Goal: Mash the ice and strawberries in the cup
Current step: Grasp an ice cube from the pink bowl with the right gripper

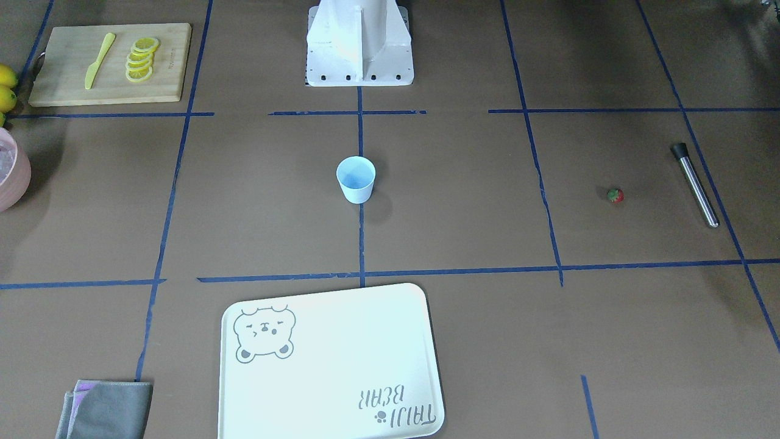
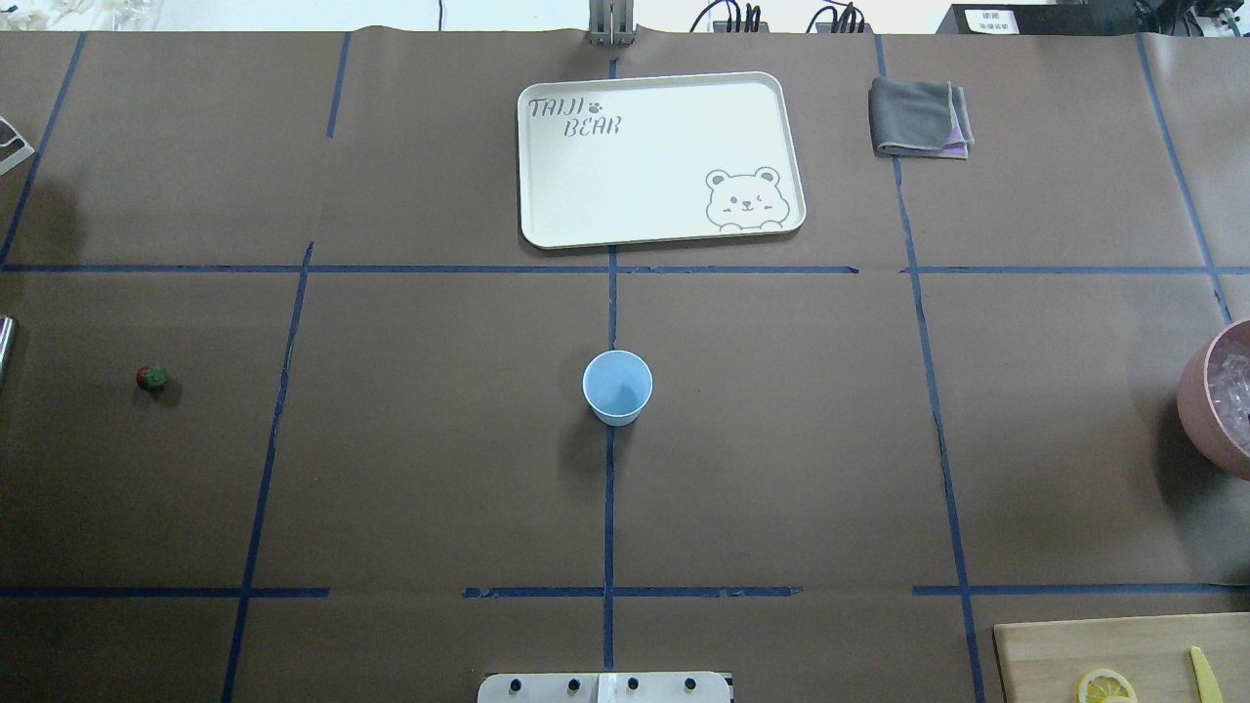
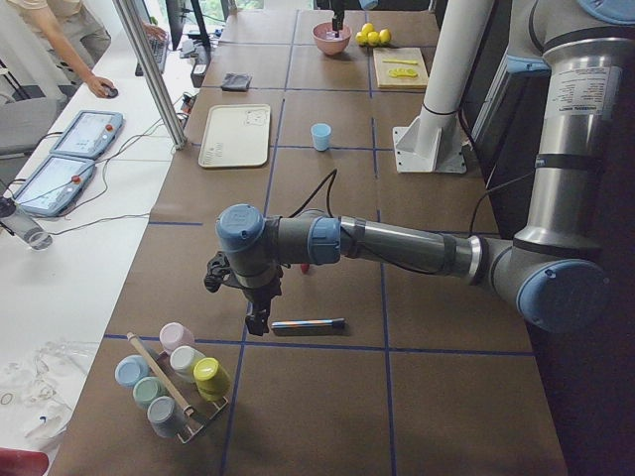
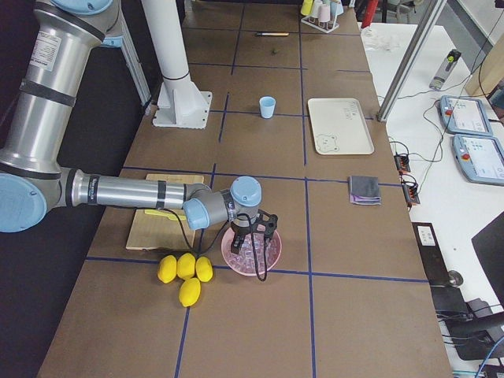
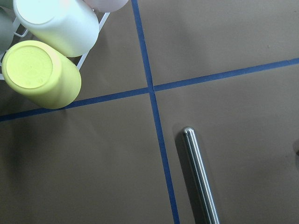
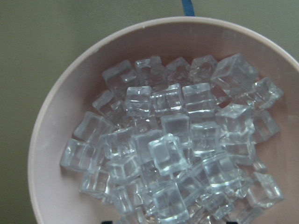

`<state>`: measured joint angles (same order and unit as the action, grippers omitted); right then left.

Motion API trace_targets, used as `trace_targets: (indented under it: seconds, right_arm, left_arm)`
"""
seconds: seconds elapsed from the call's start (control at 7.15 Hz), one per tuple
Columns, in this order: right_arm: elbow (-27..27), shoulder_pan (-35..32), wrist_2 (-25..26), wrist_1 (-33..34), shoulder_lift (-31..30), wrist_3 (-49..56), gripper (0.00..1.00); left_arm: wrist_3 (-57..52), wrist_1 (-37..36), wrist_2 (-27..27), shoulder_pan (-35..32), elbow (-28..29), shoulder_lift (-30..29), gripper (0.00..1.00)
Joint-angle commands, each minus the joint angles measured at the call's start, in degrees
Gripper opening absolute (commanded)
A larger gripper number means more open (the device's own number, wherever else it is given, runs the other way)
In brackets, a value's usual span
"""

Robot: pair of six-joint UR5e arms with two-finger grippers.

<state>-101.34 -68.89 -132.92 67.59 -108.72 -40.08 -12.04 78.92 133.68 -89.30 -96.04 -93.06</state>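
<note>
The pale blue cup (image 1: pixel 356 178) stands upright and empty at the table's middle; it also shows in the overhead view (image 2: pixel 617 388). The tiny red strawberry (image 1: pixel 615 195) lies alone on the table at the robot's left (image 2: pixel 150 378). Several clear ice cubes (image 6: pixel 177 149) fill a pink bowl (image 6: pixel 56 121) at the robot's right (image 2: pixel 1196 391). My right gripper (image 4: pixel 250 246) hangs just above that bowl; it is mostly open, but I cannot tell if it is moving. My left gripper (image 3: pixel 256 322) hovers low beside a steel muddler (image 3: pixel 308 324), far from the cup; it is open.
The muddler (image 1: pixel 694 185) lies near the strawberry. A rack of coloured cups (image 3: pixel 174 382) stands by the left gripper. A cream tray (image 2: pixel 659 156) and a grey cloth (image 2: pixel 918 117) lie beyond the cup. A board (image 1: pixel 109 64) holds lemon slices and a yellow knife; whole lemons (image 4: pixel 185 272) lie nearby.
</note>
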Motion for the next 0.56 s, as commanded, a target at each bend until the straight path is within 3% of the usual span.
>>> trace_targets:
  seconds: [0.0, 0.14, 0.42]
  right_arm:
    - [0.44, 0.69, 0.2, 0.0, 0.35, -0.7, 0.82]
    - [0.53, 0.78, 0.55, 0.0, 0.35, -0.7, 0.78]
    - [0.44, 0.78, 0.64, -0.09, 0.35, -0.7, 0.57]
  left_arm:
    - [0.0, 0.0, 0.0, 0.0, 0.06, -0.01, 1.0]
    - [0.0, 0.0, 0.0, 0.0, 0.06, 0.07, 1.0]
    - [0.0, 0.0, -0.09, 0.0, 0.06, 0.07, 1.0]
